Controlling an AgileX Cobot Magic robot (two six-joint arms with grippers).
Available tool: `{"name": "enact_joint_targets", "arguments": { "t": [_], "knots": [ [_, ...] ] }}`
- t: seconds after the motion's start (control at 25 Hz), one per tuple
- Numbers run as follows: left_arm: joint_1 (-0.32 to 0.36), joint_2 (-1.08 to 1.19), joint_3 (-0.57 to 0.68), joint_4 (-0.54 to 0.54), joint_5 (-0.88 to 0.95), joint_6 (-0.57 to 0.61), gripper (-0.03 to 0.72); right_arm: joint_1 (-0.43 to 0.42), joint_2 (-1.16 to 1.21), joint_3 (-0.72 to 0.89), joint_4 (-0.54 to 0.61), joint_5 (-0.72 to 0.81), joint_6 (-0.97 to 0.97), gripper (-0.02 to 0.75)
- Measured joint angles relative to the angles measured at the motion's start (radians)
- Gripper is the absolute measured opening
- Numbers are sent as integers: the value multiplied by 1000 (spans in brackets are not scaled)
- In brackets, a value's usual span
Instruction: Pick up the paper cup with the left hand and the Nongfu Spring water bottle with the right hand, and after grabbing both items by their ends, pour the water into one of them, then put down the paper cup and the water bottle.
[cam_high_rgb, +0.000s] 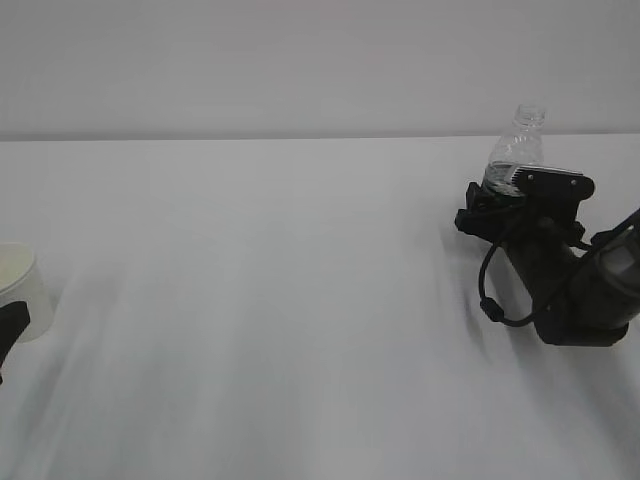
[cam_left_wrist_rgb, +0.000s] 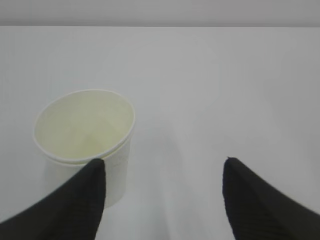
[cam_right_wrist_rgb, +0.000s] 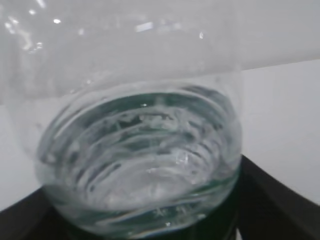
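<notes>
- Cup first: the paper cup (cam_high_rgb: 18, 290) stands upright at the far left edge of the white table (cam_high_rgb: 270, 300), partly cut off by the frame in the exterior view.
- In the left wrist view the cup sits to the left, its cream inside showing; I cannot make out any liquid in it.
- The left hand (cam_left_wrist_rgb: 162, 195) has its fingers spread wide apart. The left fingertip (cam_left_wrist_rgb: 87, 187) overlaps the cup's lower front wall, and whether it touches cannot be told; the other finger stands well off to the right, over bare table.
- The cup is not between the fingers; it lies at the left one, not clamped.
- The Nongfu Spring water bottle (cam_high_rgb: 517, 150) stands upright at the right rear of the table, neck uncapped.
- The right hand (cam_high_rgb: 505, 200) is low around the bottle's bottom part, with the bottle rising just behind its grey block.
- In the right wrist view the bottle fills the frame, black fingers (cam_right_wrist_rgb: 280, 200) flanking it on both sides; the water (cam_right_wrist_rgb: 145, 165) sits in its lower part.
- Whether those fingers press the bottle or merely bracket it, I cannot tell.
</notes>
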Motion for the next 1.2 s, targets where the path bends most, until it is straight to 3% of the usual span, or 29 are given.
{"name": "enact_joint_targets", "arguments": {
  "t": [0.6,1.2],
  "knots": [
    [0,0,0,0,0,0,518,1,0,0,2,0,-8,450],
    [0,0,0,0,0,0,514,1,1,0,2,3,-100,375]
  ]
}}
